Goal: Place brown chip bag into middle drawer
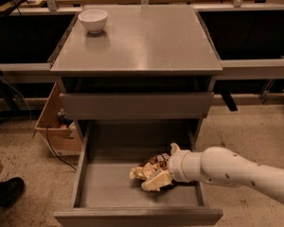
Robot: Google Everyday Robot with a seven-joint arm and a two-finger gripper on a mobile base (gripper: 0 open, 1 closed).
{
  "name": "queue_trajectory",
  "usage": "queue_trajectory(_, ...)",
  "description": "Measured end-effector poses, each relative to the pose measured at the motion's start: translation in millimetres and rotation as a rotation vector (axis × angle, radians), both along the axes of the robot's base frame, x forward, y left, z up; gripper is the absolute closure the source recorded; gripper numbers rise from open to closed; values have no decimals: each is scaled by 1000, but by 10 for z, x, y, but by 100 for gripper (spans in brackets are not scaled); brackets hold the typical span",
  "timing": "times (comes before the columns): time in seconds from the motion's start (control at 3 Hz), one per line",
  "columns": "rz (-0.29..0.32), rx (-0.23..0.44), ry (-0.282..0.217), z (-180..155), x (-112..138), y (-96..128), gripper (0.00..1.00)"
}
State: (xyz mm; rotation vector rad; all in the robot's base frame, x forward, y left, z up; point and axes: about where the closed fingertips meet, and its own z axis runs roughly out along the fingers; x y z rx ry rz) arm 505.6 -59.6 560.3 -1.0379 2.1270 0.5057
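1. While the middle drawer (109, 186) stands pulled well out beneath the front edge of the counter (142, 46), its flat grey floor is exposed between low side walls.
2. The brown chip bag (146, 173) is inside this drawer, crumpled, over the right half of the floor and nearer the right wall than the left. Whether its full weight rests on the floor cannot be confirmed.
3. The end effector (167, 172) is inside the drawer at the bag's right side, in contact with it. The bag and the wrist cover it, so I cannot tell whether it is open, closed or gripping.
4. The white arm (236, 171) enters from the right and crosses the drawer's right wall.
5. A small white bowl (93, 20) stands upright near the back left corner of the counter.
6. The upper drawer front (136, 106) sits just below the counter's front edge, above the open drawer.
7. A cardboard box (54, 124) stands on the ground beside the cabinet's left side.
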Motion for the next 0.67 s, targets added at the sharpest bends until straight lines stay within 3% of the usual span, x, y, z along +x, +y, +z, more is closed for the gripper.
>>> queue_trajectory(0.33,56,5,-33,610,-254,-259,0)
queue_trajectory(0.67,100,10,22,550,-459,-254,0)
